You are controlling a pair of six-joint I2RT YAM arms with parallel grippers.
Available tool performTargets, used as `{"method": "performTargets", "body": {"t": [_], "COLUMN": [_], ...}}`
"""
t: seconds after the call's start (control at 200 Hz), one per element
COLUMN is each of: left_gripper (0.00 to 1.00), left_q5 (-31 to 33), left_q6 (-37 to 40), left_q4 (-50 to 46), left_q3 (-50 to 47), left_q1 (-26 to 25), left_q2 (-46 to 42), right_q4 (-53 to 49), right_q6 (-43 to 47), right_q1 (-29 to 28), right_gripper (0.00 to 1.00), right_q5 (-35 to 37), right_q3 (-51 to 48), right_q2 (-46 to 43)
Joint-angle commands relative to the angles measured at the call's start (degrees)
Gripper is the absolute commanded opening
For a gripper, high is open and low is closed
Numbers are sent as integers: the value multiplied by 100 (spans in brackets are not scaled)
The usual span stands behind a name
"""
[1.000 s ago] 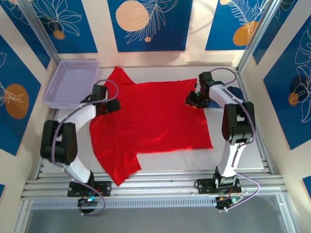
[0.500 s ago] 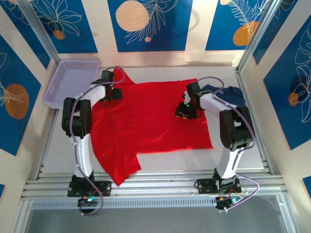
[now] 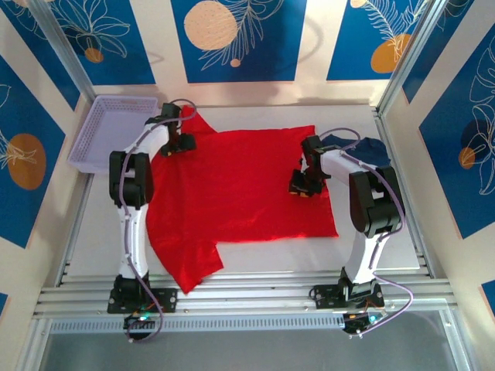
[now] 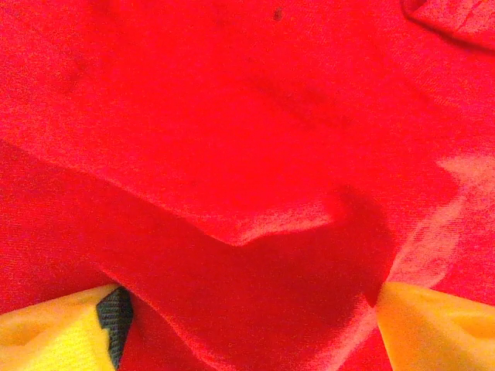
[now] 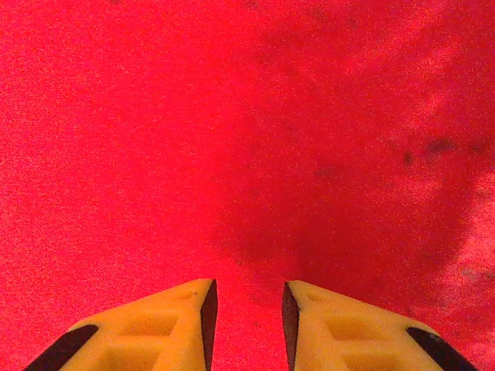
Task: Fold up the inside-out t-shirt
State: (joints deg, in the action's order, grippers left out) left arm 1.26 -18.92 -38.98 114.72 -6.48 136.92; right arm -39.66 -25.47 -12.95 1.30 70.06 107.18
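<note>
White table (image 3: 387, 255) carries the shirt (image 3: 240, 185), spread flat mid-frame. Left gripper (image 3: 182, 144), fingers wide, straddles a cloth ridge by the upper-left sleeve. Right gripper (image 3: 300, 185), fingers narrow (nothing pinched), sits right of centre. Likely grasping for a first fold; next, close on cloth.

The red t-shirt (image 4: 232, 116) lay close beneath the left gripper (image 4: 247, 340), whose yellow fingers (image 4: 54, 336) stood wide apart at the lower corners with cloth between them. A soft raised fold (image 4: 286, 220) ran from the left edge to a rounded peak near the middle. At the top right sat what looked like a hem (image 4: 456, 19).
</note>
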Motion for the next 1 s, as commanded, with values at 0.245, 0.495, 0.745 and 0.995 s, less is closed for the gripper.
{"method": "performTargets", "body": {"t": [0.245,0.495,0.745,0.995], "left_gripper": [83,84,84,84], "left_q5": [-82,-59,-238,-1393], "left_q6": [180,221,-129,-1059], "left_q4": [-480,-183,867,2200], "left_q3": [363,-385,-2726,-5649], "left_q1": [33,33,35,-74], "left_q2": [100,-928,-2746,-5048], "right_q4": [-289,-31,247,67], "right_q6": [139,210,133,-125], "right_q1": [81,94,160,282], "right_gripper": [31,34,39,45], "right_q5": [162,-53,-158,56], "right_q3": [250,139,-356,-1359], "right_q2": [242,-284,-962,-2023]}}
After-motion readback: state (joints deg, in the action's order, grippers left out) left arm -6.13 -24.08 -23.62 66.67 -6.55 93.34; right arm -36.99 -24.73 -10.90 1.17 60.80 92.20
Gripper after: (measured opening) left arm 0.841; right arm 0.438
